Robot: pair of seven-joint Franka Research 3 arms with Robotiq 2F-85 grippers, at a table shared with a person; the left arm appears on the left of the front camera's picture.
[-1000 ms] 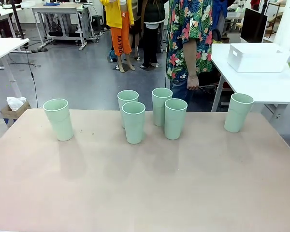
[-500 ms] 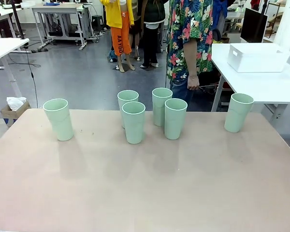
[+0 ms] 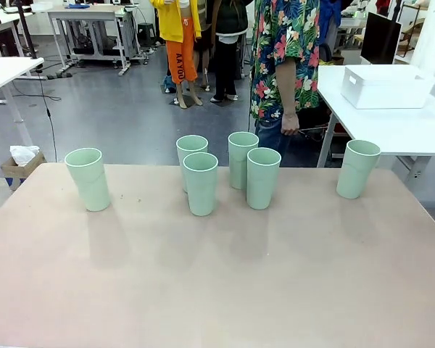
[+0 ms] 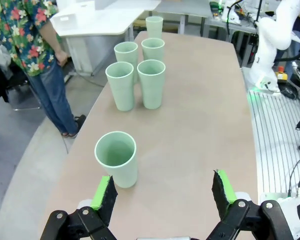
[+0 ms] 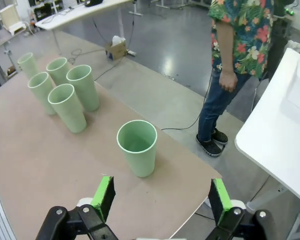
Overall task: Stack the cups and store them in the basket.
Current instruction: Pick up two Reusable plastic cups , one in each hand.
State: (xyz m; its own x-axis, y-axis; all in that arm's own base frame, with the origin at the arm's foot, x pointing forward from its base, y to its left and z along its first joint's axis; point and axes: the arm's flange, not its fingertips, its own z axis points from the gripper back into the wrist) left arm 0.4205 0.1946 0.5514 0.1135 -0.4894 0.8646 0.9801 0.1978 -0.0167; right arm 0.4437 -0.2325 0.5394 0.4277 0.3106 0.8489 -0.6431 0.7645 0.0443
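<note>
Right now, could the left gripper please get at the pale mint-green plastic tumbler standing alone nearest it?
Probably yes: the left gripper is open, and the lone mint-green tumbler stands upright just ahead of it, slightly off-centre, with nothing between them.

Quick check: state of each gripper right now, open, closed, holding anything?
Left gripper: open, holding nothing.
Right gripper: open, holding nothing.

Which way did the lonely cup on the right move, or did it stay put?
No, it stayed put. The cup stands at the same spot near the far right corner of the table as before.
</note>
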